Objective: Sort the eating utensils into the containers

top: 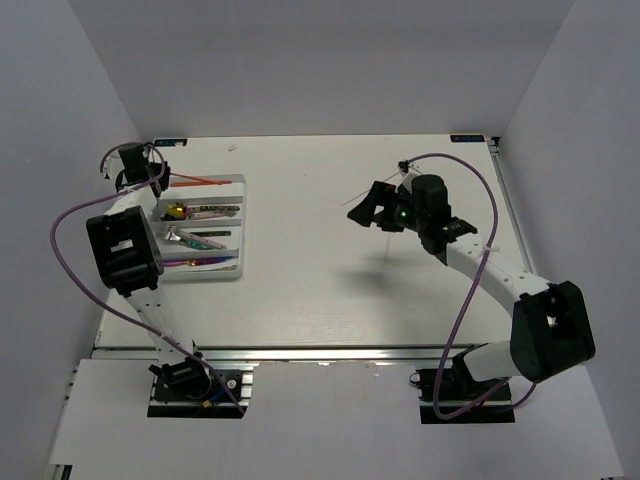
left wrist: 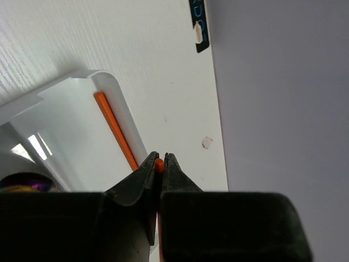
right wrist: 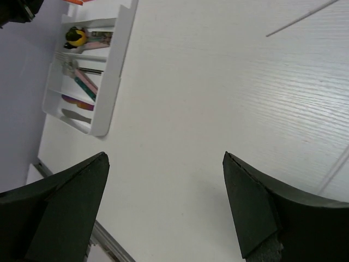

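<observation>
Left wrist view: the left gripper (left wrist: 160,158) has its two black fingers pressed together on the near end of an orange stick (left wrist: 117,134); the orange tip shows between the fingertips.
Orange stick: runs to the right from the left gripper's tips, lying just inside the end wall of the white tray (left wrist: 117,87).
White tray: its rounded corner sits just ahead of the left gripper, with its compartments off to the gripper's right and nearer the robot.
Right gripper (right wrist: 164,158): fingers spread wide with nothing between them, hanging over bare table (right wrist: 218,109), well apart from the white tray.
Thin clear stick (right wrist: 300,19): lies flat on the table ahead of the right gripper and to its right, clear of both fingers.
Gold-bowled spoon (right wrist: 76,37): in one of the tray's compartments, far ahead of the right gripper and to its left.
Pinkish pieces (right wrist: 87,84): in the next compartment, nearer the right gripper than the spoon.
Remaining compartments: hold darker pieces too small to tell apart.
</observation>
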